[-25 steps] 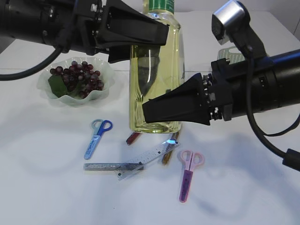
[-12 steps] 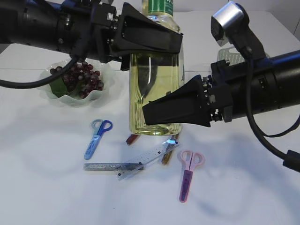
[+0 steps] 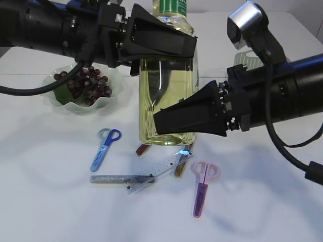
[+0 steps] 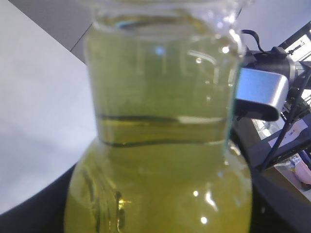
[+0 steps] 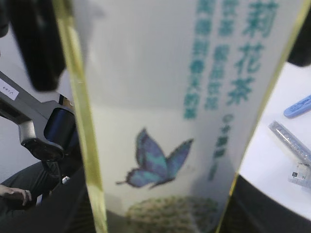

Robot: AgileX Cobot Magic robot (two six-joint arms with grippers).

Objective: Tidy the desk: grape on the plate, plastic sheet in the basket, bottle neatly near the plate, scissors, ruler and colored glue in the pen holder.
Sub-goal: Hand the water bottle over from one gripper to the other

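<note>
Since a second earlier, the left pincer (image 3: 164, 45) had slid slightly right, straddling the upper bottle (image 3: 167, 101), jaws wide. The right pincer (image 3: 184, 117) clasped the bottle's lower body from 3 o'clock. One bottle was held above the counter (image 3: 50, 201); one plate of grapes (image 3: 88, 83) sat at 9 o'clock; two scissors, blue (image 3: 104, 148) and pink (image 3: 202, 187), and one ruler (image 3: 159, 169) lay at 6 o'clock.

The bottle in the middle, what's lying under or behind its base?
Poking out below the bottle: a reddish glue stick and the clear ruler. How far they run behind it is hidden.
</note>
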